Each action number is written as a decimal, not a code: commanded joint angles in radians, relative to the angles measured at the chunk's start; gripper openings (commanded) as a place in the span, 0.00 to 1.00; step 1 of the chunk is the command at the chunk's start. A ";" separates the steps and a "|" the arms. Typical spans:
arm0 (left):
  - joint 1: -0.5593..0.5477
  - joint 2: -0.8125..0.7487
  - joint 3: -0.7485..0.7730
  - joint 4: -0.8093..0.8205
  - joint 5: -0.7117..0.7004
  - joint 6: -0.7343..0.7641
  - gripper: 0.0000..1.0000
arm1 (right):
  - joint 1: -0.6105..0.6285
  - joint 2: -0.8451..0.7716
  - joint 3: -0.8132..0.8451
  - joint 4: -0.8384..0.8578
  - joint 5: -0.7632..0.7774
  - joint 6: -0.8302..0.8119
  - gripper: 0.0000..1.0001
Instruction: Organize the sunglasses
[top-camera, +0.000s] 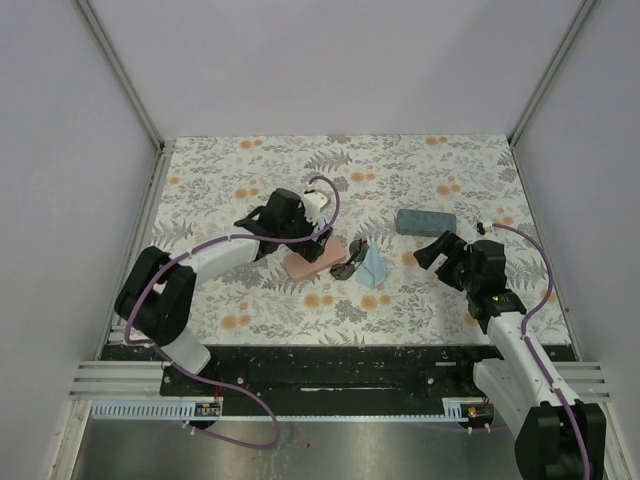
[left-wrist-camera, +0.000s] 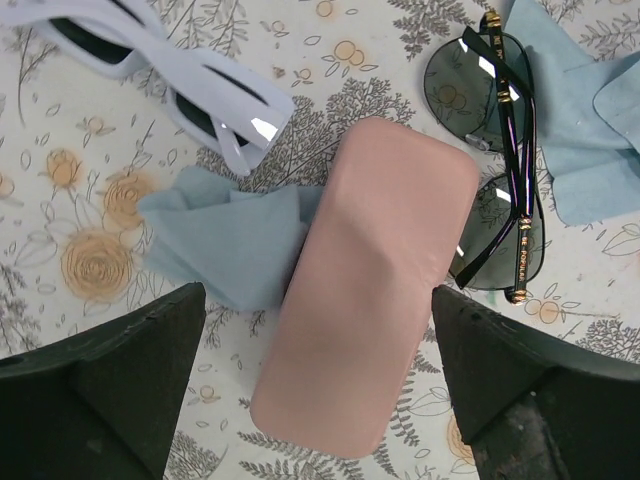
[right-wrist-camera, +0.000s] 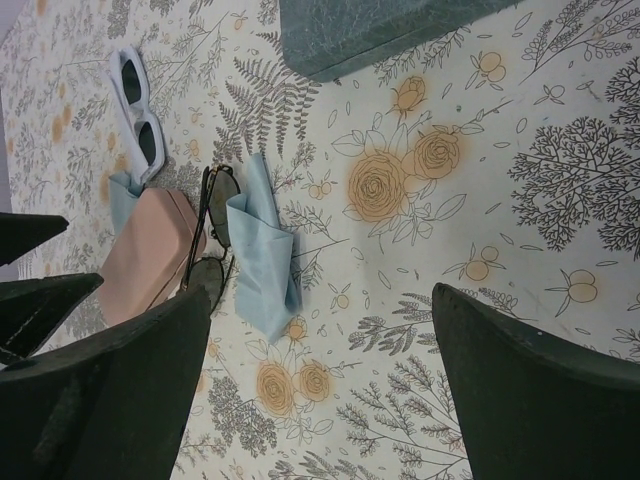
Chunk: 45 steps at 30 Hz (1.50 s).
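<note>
The left tool (left-wrist-camera: 320, 390) was pictured fully released above the pink case (left-wrist-camera: 370, 280), its two fingers spread to either side of the case and nothing held between them, while the right tool (right-wrist-camera: 320, 385) was likewise seen wide apart and empty, held over the floral tabletop (top-camera: 250, 170) near the grey-blue case (top-camera: 425, 220). The dark-framed sunglasses (left-wrist-camera: 500, 160) were seen folded and lying flat, pressed against one long side of the pink case and partly resting on a light blue cloth (left-wrist-camera: 585, 110); the white-framed sunglasses (left-wrist-camera: 200, 85) were laid just off the case's other side, beside a second cloth (left-wrist-camera: 225, 240) tucked partly under the case. Neither pair had yet been put away. Trouble was judged most likely from the crowding: were the left tool lowered as it stood, the case could be seized instead of a pair, or a finger could be driven onto the thin dark frame and its lenses. A flat, slender frame might also be lost from a pinch, and the cloth beneath could be dragged along with it
</note>
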 joint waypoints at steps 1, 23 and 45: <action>-0.007 0.059 0.110 -0.140 0.095 0.158 0.99 | 0.001 0.003 -0.003 0.044 -0.025 -0.021 0.99; -0.017 0.213 0.213 -0.240 0.180 0.154 0.95 | 0.001 0.008 -0.006 0.062 -0.060 -0.029 1.00; -0.038 0.075 0.237 -0.176 0.181 -0.113 0.37 | 0.001 0.061 -0.018 0.194 -0.225 -0.023 0.99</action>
